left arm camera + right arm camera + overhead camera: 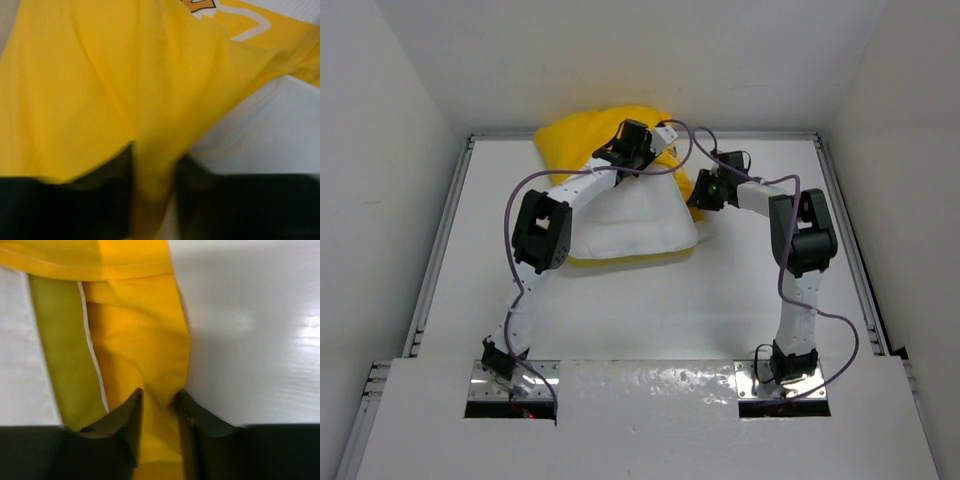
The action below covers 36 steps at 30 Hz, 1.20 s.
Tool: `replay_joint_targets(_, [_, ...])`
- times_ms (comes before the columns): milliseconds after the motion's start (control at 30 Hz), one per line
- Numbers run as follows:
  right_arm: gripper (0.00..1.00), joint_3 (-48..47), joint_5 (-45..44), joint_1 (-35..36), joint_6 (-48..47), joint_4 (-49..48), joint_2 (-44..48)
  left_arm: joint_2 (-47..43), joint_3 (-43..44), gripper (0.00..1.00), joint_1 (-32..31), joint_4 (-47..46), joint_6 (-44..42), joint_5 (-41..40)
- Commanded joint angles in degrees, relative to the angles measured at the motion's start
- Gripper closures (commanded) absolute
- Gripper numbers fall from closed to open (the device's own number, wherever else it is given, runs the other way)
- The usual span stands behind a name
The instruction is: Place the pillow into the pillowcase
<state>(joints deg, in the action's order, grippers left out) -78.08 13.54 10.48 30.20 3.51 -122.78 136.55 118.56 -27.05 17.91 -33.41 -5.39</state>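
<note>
Left claw (156, 152): clamped on pillowcase (100, 75), bench (720, 300) far edge. Right claw (157, 392): pillowcase between jaws, grip uncertain. Pillow (630, 225): nearward of left claw, left of right claw, lengthwise left-right.

White table (720, 310) carries pillow (630, 225), far end under yellow pillowcase (570, 135)

Pinched between the two dark, blurred jaws, cloth touching both: a hanging fold of the bright yellow pillowcase (100, 90). Above and left of the jaws, the same creased yellow cloth, spread wide. Far above and slightly right, a scrap of white-and-orange print (250, 27). Right of the jaws, just past the cloth's edge, a blurred white surface (270, 140); pillow or table, impossible to tell.
</note>
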Motion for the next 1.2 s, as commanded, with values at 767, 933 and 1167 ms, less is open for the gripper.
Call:
replay_joint_targets(767, [0.34, 21.57, 7.47, 8.50, -0.66, -15.12, 18.82, -6.56, 11.43, 1.00, -0.64, 11.27, 11.26, 21.82])
replay_joint_targets(933, [0.37, 19.39, 9.84, 9.91, 4.17, -18.19, 12.67, -7.00, 12.92, 1.00, -0.73, 12.67, 12.22, 23.31])
replay_joint_targets(1167, [1.00, 11.81, 11.42, 11.05, 0.73, -21.39, 12.56, -8.05, 16.88, 1.00, -0.81, 22.15, 14.86, 36.47])
